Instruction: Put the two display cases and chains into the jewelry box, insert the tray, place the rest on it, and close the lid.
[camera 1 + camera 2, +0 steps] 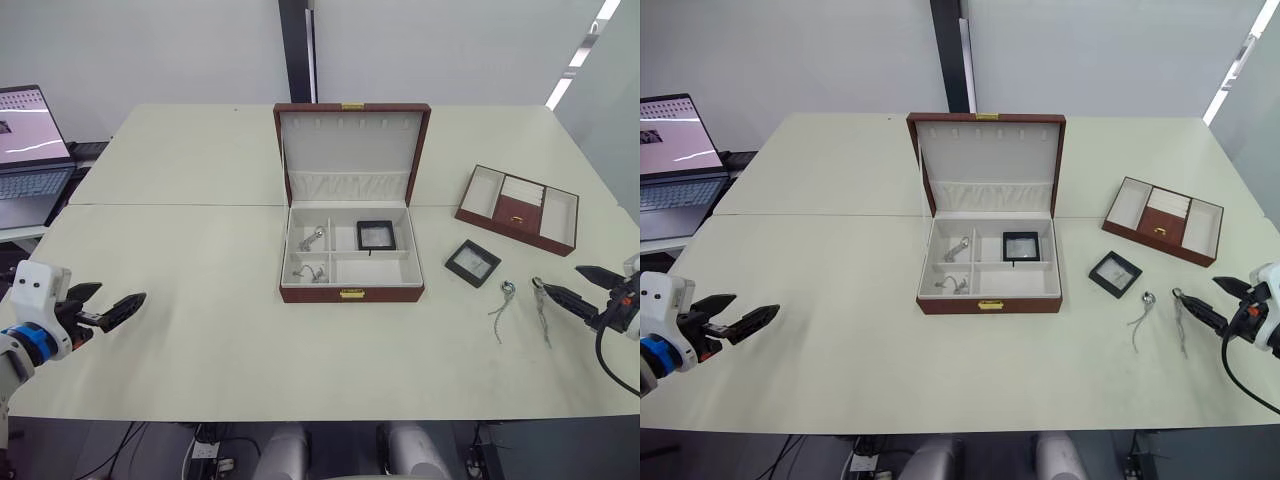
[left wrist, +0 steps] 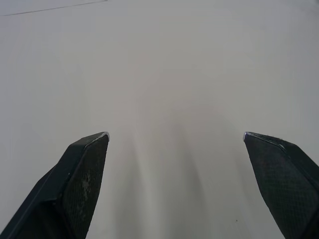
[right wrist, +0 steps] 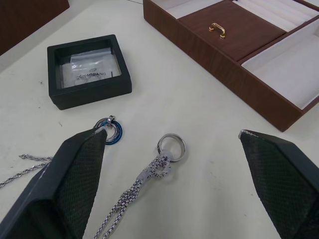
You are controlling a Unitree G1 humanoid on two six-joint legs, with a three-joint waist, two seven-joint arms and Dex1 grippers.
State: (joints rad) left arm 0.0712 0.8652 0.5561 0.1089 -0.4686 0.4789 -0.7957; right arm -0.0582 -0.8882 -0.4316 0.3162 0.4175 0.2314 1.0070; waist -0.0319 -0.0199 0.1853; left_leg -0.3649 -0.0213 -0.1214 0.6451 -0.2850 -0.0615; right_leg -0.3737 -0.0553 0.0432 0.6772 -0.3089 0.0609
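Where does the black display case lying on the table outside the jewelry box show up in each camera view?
Left eye view: black square display case, right of the open brown jewelry box.
Right eye view: same spot.
Right wrist view: far left, beyond the chains.
Shared landmark: brown wooden tray, also.

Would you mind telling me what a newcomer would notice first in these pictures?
The open jewelry box at the table's centre, lid upright, with one display case already inside. To its right lie a second display case, two chains, and the tray, with the open right gripper close by.
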